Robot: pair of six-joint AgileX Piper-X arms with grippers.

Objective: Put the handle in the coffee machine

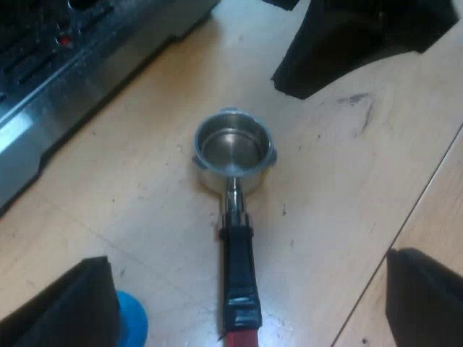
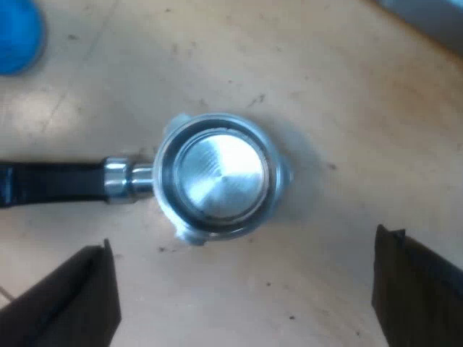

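Observation:
The metal holder (image 1: 233, 150) lies loose on the wooden table, its empty basket facing up and its dark handle (image 1: 239, 267) ending in red. My left gripper (image 1: 246, 260) hovers open over the handle, one finger on each side and well apart from it. My right gripper (image 2: 242, 242) is open too, looking straight down on the holder's basket (image 2: 217, 175) with nothing between its fingers. In the left wrist view the right arm's black gripper (image 1: 347, 43) hangs just beyond the basket.
The espresso machine's metal base (image 1: 51, 94) stands close by the holder, and a corner of the machine (image 2: 434, 18) is near the basket. A blue tamper (image 1: 132, 322) stands beside the handle's red end; the blue tamper (image 2: 18, 32) is also beyond the handle.

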